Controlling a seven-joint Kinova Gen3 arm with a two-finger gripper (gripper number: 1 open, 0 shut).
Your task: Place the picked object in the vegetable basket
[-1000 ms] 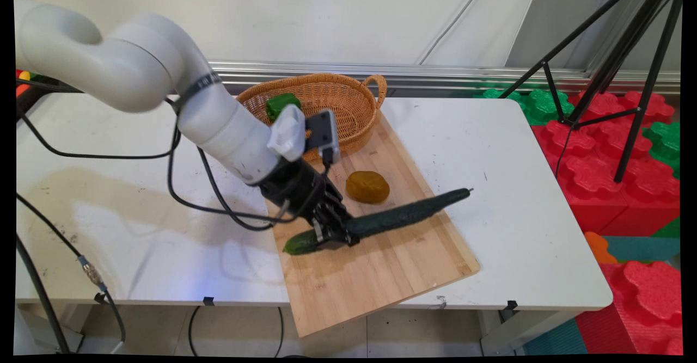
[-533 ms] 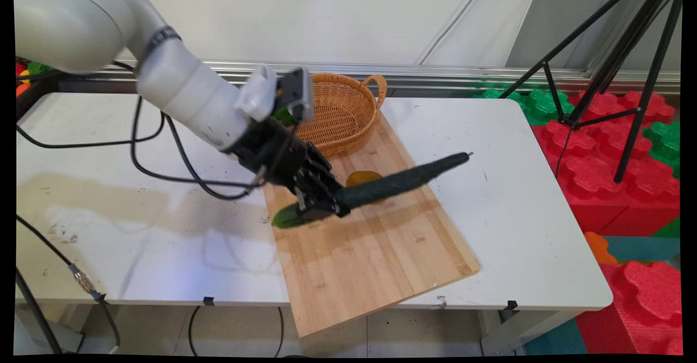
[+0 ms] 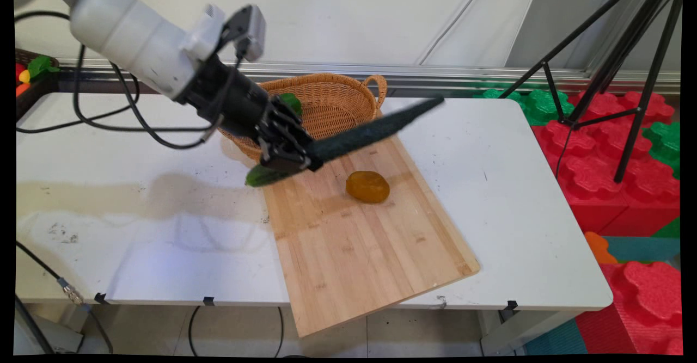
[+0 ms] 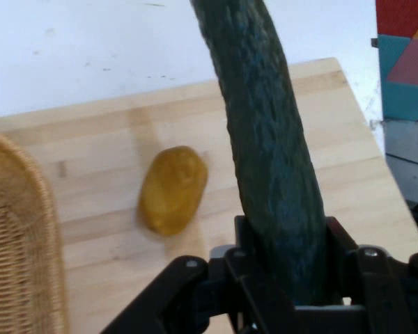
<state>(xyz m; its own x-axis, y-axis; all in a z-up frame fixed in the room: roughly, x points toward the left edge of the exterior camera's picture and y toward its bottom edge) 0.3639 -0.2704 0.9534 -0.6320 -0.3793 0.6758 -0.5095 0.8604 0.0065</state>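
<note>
Cucumber (image 3: 370, 131) clamped in gripper (image 3: 286, 159), held in the air above the board.

Gripper's fingers (image 4: 247, 271) closed on the cucumber (image 4: 268, 139) near its paler, lighter green end, which pokes out to the left just past the board's edge; the long dark end slants up and to the right, reaching across in front of the wicker basket (image 3: 332, 107) and over the wooden cutting board (image 3: 359, 243). Cucumber clear of every surface. On the board, below the cucumber's mid-length, lies a yellow-brown rounded lump (image 3: 367, 186), apart from it. Basket stands at the board's far end, a green item (image 3: 291, 102) showing inside it beside the gripper. White table (image 3: 517, 200) beneath; black tripod legs (image 3: 626, 69) and red and green foam blocks (image 3: 615, 151) off to the right.
</note>
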